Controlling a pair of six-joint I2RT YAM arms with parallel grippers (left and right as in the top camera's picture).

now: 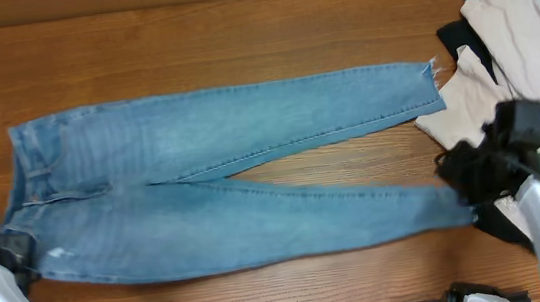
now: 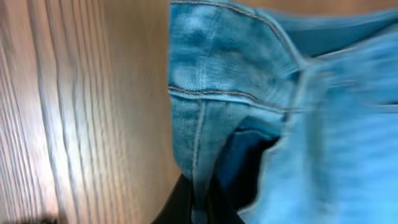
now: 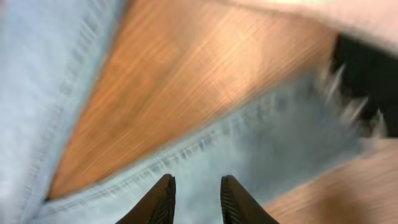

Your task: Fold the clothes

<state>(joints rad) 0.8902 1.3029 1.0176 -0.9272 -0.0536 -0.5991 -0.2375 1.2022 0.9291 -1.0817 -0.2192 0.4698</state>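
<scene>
Wood-grain table [image 1: 238, 34]; a beige garment [image 1: 530, 43] and other clothes are heaped beyond the hems. The jeans [image 1: 231, 165] lie across the middle, near waist corner lifted, waist left, legs splayed in a narrow V rightward. Left gripper [image 2: 199, 208] is clamped on the waistband corner. Right gripper [image 3: 198, 198] is narrowly parted over the near leg's hem end, no cloth visibly pinched. Likely intent: a hold at each end for a lengthwise fold. Denim is light blue and faded, with frayed hems.

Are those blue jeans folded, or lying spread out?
Spread out. The jeans lie across the table, near waist corner held up, both legs stretched full length and parted in a V, no part doubled over.
</scene>
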